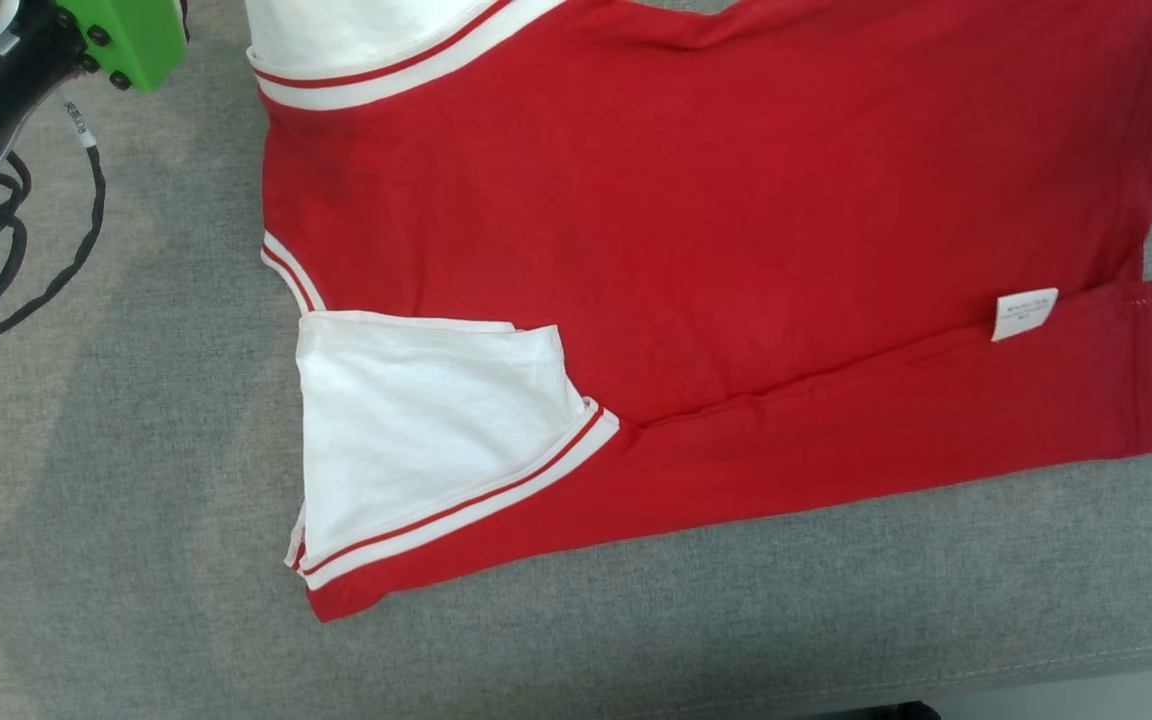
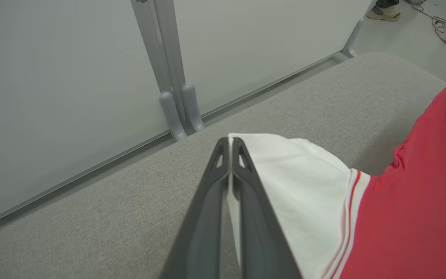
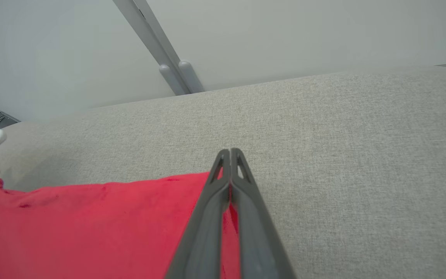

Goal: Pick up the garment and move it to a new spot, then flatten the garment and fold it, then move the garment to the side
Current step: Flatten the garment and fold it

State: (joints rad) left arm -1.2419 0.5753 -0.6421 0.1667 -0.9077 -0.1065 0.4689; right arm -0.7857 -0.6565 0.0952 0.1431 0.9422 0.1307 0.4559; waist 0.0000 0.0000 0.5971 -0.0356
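The garment (image 1: 716,250) is a red shirt with white sleeves and striped trim, spread over a grey padded surface. Its lower edge is folded up, with a white label (image 1: 1024,313) showing, and one white sleeve (image 1: 416,430) lies at its lower left. In the left wrist view my left gripper (image 2: 230,140) is shut on the edge of the other white sleeve (image 2: 304,182), with fabric pinched between the fingers. In the right wrist view my right gripper (image 3: 230,151) is shut on the corner of the red hem (image 3: 91,224), well above the surface.
The grey padded surface (image 1: 136,500) extends left of and below the shirt; its front edge (image 1: 1036,665) runs along the bottom right. A green arm part (image 1: 131,35) and black cables (image 1: 56,270) sit at the upper left. Pale partition panels (image 2: 72,77) stand behind, and a person's shoe (image 2: 383,11) is on the floor.
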